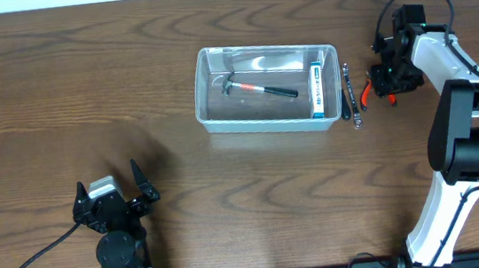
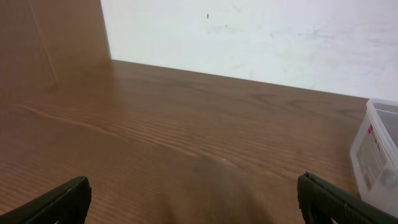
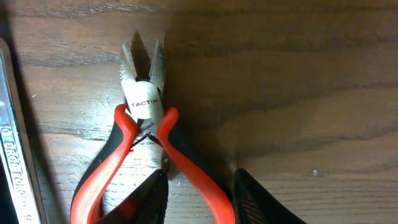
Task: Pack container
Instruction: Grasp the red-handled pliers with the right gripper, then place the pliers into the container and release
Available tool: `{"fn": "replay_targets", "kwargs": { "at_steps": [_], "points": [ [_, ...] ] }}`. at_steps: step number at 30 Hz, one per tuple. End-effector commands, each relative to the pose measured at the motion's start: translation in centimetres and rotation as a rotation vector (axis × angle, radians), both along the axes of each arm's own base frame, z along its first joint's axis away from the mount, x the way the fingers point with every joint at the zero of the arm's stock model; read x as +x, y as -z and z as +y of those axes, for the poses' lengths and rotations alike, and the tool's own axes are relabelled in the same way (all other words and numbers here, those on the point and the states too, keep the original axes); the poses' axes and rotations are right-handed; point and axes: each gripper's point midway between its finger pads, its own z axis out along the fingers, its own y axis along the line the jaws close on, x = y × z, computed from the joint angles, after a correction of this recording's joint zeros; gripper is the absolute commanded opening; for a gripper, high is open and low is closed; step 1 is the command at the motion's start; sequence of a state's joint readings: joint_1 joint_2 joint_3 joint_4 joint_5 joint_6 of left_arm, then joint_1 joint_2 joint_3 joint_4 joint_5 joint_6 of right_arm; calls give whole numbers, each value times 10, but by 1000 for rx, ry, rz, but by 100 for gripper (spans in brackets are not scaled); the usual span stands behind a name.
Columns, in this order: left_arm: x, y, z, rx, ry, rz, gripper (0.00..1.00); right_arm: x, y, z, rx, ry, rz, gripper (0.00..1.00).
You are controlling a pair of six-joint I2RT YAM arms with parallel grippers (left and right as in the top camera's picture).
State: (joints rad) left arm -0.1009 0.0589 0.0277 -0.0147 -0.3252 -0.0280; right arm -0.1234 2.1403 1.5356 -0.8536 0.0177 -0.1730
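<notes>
You are sitting partway through the packing: the clear container [image 1: 256,125] is resting on the table [image 1: 82,79] toward the far middle, and it is already holding a hammer [image 1: 257,88] and a blue-and-white box [image 1: 316,90] lying along its right wall. Three tools are waiting outside it, a black-handled one and a wrench [image 1: 349,96] lying just beside the container's right wall and a pair of red-handled cutters [image 3: 144,143] just right of the wrench. Your right gripper [image 3: 199,199] is hovering low over the cutters with its fingers [image 3: 152,196] spread apart, one red handle showing between them, and it is not pinching anything yet, so that tool looks like the step in hand. Your left gripper [image 2: 193,205] is idling near the front left, well apart from the container, its fingers [image 2: 56,202] spread wide and carrying nothing. By my reading you are roughly halfway: cutters, wrench and black-handled tool are remaining to be lifted and set inside
</notes>
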Motion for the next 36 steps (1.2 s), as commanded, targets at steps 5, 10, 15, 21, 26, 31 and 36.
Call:
{"fn": "replay_targets", "kwargs": {
  "at_steps": [5,10,15,21,26,31,36],
  "points": [
    [-2,17,3,9,-18,48,98,-10,6,1,11,7,27,34],
    [-2,17,3,9,-18,48,98,-15,10,2,13,12,42,26],
    [-2,17,3,9,-18,48,98,-15,11,1,15,37,43,9],
    [-2,17,3,9,-18,48,98,-11,-18,-11,-22,115,53,1],
    [-2,17,3,9,-18,48,98,7,-96,-10,-23,127,-30,1],
    [-2,17,3,9,-18,48,98,21,-199,28,37,71,-234,1],
    [-2,17,3,9,-18,48,98,24,-264,120,175,-194,-431,1]
  ]
}}
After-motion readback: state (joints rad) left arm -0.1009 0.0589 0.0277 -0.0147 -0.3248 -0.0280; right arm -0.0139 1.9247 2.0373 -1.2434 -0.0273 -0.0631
